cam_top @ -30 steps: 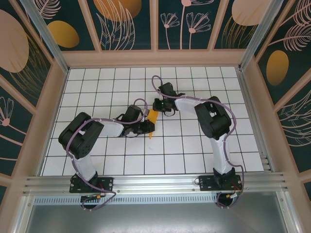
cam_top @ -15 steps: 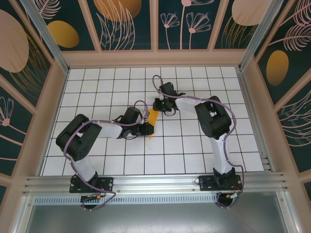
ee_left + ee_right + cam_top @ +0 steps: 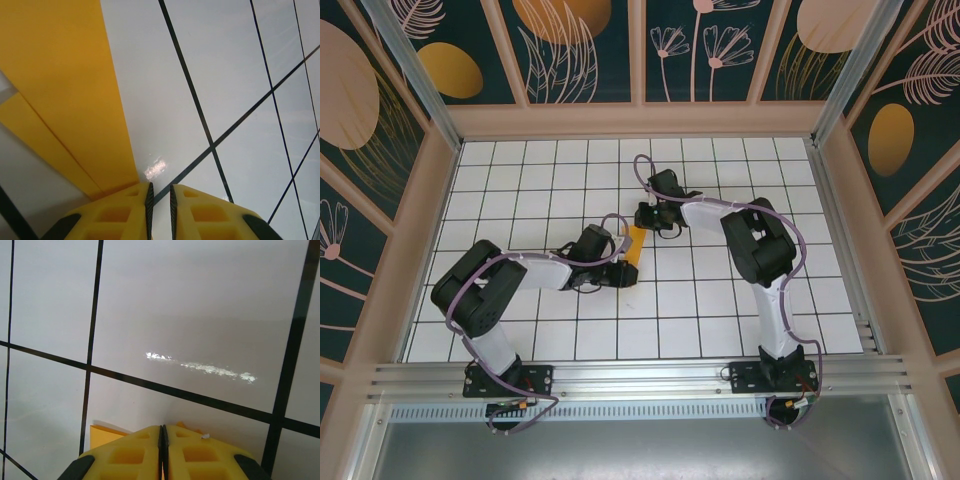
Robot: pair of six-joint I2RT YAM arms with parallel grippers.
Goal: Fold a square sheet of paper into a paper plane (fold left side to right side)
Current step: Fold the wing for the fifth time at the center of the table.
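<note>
The paper plane (image 3: 634, 246) is a narrow folded strip of orange-yellow paper lying flat on the white grid table, mid-table between my two grippers. My left gripper (image 3: 622, 268) sits low at its near end. In the left wrist view the layered paper (image 3: 60, 90) runs up the left side. There my left gripper (image 3: 160, 192) is nearly shut with a thin slit and nothing in it, its left finger (image 3: 125, 212) at the paper's edge. My right gripper (image 3: 646, 221) is at the far end. In the right wrist view it (image 3: 163, 429) is shut, resting over a corner of the paper (image 3: 106, 434).
The white grid table (image 3: 720, 300) spreads on all sides of the paper. Patterned walls (image 3: 410, 200) with pale wooden frames close in the left, right and back. An aluminium rail (image 3: 640, 378) runs along the near edge by the arm bases.
My left gripper has slid slightly nearer, covering the paper's near tip that showed before. The right arm and the paper have not moved.
</note>
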